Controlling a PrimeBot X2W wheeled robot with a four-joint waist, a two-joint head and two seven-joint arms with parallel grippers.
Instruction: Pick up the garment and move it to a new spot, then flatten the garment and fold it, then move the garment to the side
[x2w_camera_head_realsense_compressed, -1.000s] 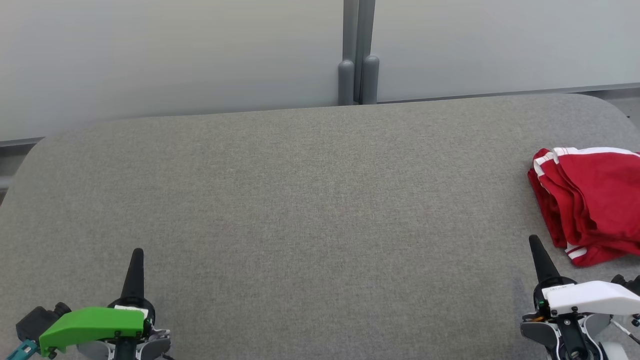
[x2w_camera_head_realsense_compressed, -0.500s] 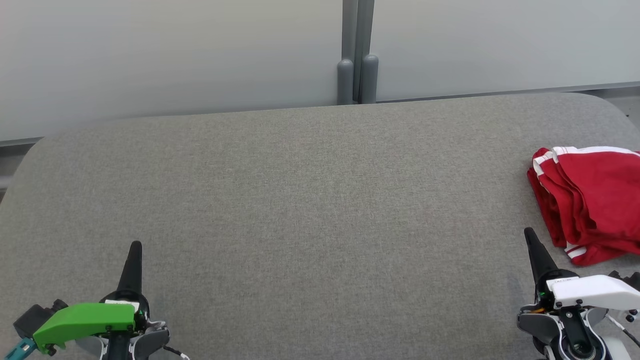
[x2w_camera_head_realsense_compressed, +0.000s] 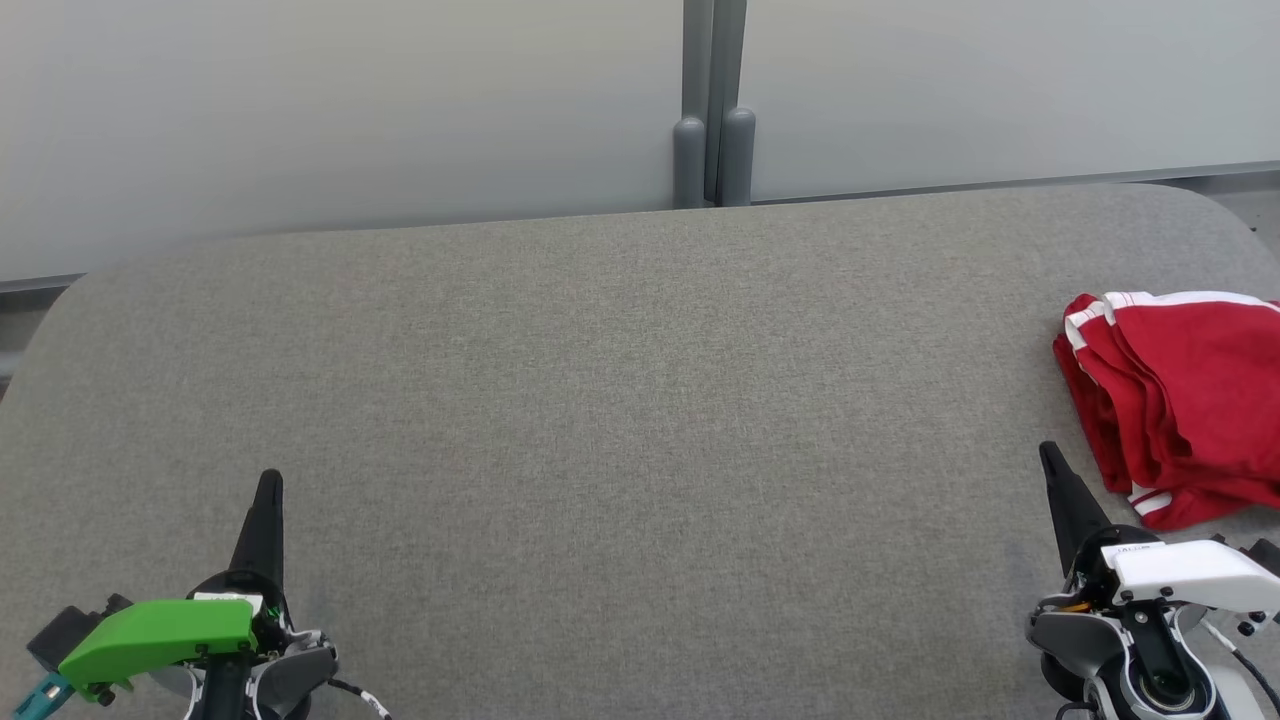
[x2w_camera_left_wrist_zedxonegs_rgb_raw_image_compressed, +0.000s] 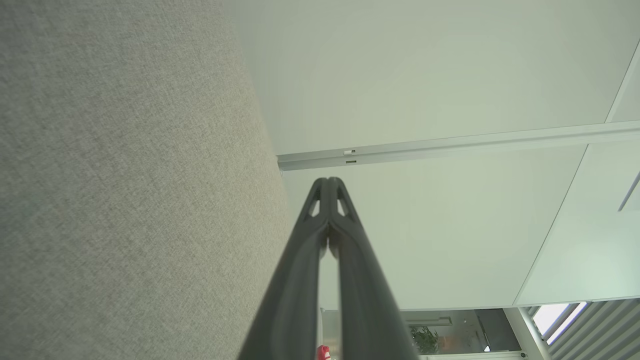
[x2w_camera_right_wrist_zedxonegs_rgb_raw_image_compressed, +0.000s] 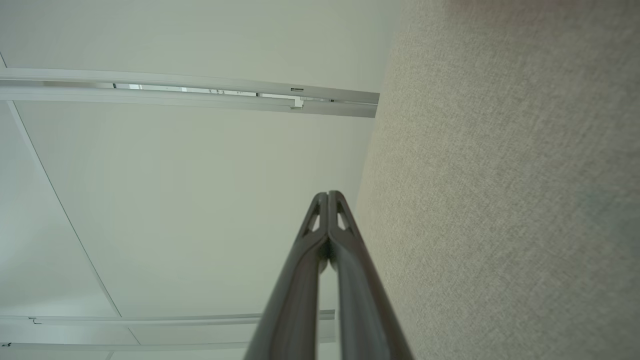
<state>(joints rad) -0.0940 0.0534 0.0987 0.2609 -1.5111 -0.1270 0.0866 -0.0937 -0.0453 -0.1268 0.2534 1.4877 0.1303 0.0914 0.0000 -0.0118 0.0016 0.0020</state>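
The garment (x2w_camera_head_realsense_compressed: 1180, 400), red with white stripes at its edges, lies folded in a bundle at the right edge of the grey fabric table (x2w_camera_head_realsense_compressed: 620, 400); part of it runs off the head view. My right gripper (x2w_camera_head_realsense_compressed: 1048, 452) hovers low at the lower right, its tip just left of the garment's near corner, shut and empty; the right wrist view shows its fingers (x2w_camera_right_wrist_zedxonegs_rgb_raw_image_compressed: 327, 197) pressed together. My left gripper (x2w_camera_head_realsense_compressed: 269, 479) is at the lower left, far from the garment, shut with nothing in it, its fingers (x2w_camera_left_wrist_zedxonegs_rgb_raw_image_compressed: 327, 182) closed in the left wrist view.
A pale partition wall (x2w_camera_head_realsense_compressed: 350, 110) with a grey post (x2w_camera_head_realsense_compressed: 713, 120) stands behind the table's far edge. The table's corners are rounded. Wide bare grey fabric lies between the two grippers.
Both grippers have slid a little up the head view, and the far table edge sits slightly higher. The garment has not moved.
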